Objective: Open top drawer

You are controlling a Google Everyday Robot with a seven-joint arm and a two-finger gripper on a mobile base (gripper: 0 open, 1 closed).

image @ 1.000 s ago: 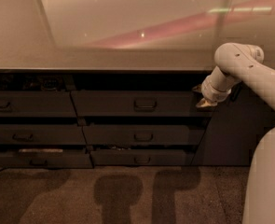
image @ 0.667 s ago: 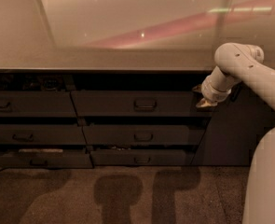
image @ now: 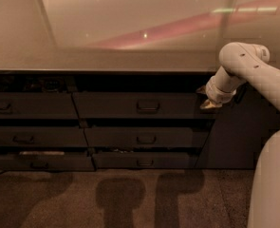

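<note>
1. Nothing has visibly moved since the earlier frames: the gripper [image: 209, 102] stays at the same place, at the right end of the top drawer [image: 106, 106].
2. From the drawer's small loop handle [image: 148, 106], the gripper is at 3 o'clock, well apart from it, against the edge of the flat front.
3. Whether the gripper is spread or pressed together, I cannot tell.
4. The white arm [image: 246, 63] rises from the gripper towards 1 o'clock, bends, and then goes down towards 4 o'clock.
5. The top drawer sits directly under the pale countertop [image: 130, 63], with a dark gap between them.
6. At 9 o'clock of it is a neighbour drawer [image: 30, 106]; at 6 o'clock are two lower drawers [image: 139, 137].
7. Dark shadows lie on the carpet [image: 59, 198].
</note>
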